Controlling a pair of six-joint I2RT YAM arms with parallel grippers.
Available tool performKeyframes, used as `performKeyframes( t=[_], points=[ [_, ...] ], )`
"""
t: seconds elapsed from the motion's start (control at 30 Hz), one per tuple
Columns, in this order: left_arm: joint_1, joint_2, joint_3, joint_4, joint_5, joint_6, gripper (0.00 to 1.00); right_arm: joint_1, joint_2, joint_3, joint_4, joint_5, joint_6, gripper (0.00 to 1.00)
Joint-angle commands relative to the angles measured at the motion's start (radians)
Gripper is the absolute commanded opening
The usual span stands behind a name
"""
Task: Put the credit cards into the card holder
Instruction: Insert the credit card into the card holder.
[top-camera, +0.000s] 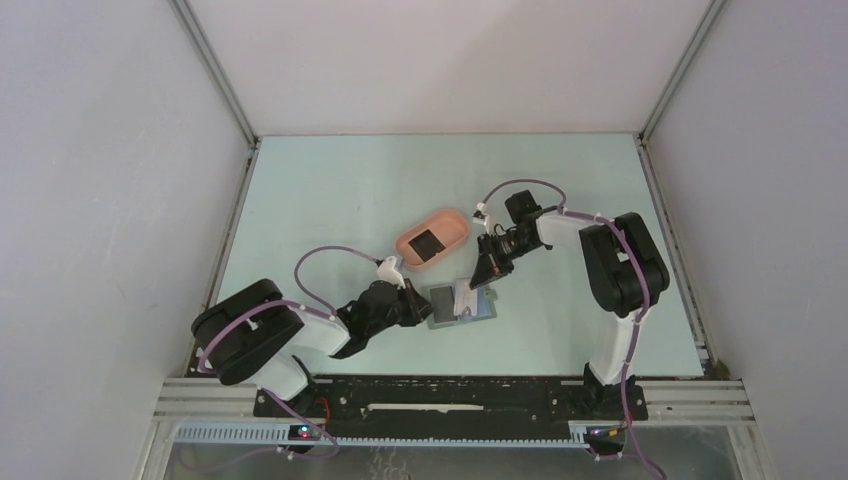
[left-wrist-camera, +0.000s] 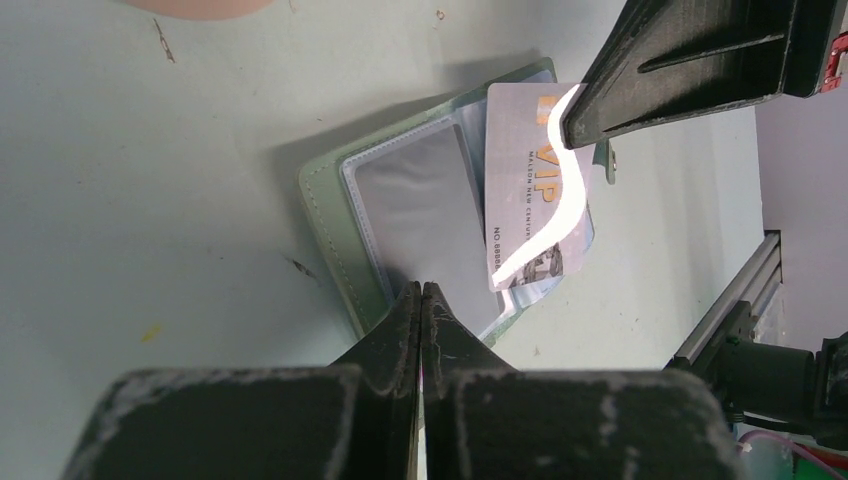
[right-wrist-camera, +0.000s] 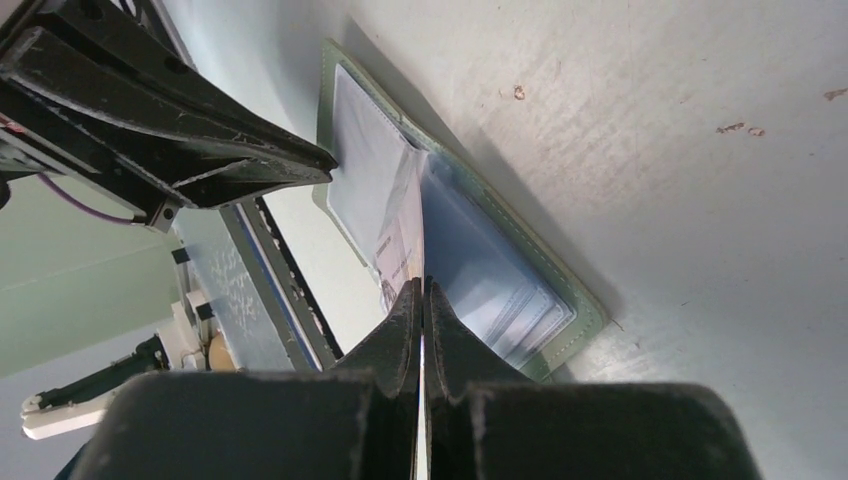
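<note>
card holder (top-camera: 462, 305): open, frame centre | card (left-wrist-camera: 525, 190): over its right half; likely stiff, slick, light, best pinched at short edge | right fingers (right-wrist-camera: 398, 330): pinching card | left fingers (left-wrist-camera: 400, 320): closed at holder's edge, hold unclear

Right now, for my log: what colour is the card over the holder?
The card is silvery grey, gold lettering, white curve; clearest in left wrist view.
</note>
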Motion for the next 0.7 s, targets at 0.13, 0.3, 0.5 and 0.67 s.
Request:
performKeyframes(
  t=[0.13,0.3,0.5,0.67],
  points=[
    [-0.008,-0.016,0.026,-0.087,-0.04,0.024,0.0,0.048,-0.009,0.044,-0.001,0.115,-0.009,0.0],
    [-0.01,-0.017,0.028,-0.092,-0.04,0.027,0.0,0.076,-0.004,0.061,-0.028,0.138,-0.025,0.0],
    [-0.009,-0.025,0.026,-0.102,-0.048,0.03,0.0,0.09,-0.004,0.077,-0.054,0.247,0.006,0.0],
    [-0.009,-0.032,0.031,-0.112,-0.049,0.038,0.0,0.122,-0.02,0.079,-0.066,0.282,0.001,0.0]
  ],
)
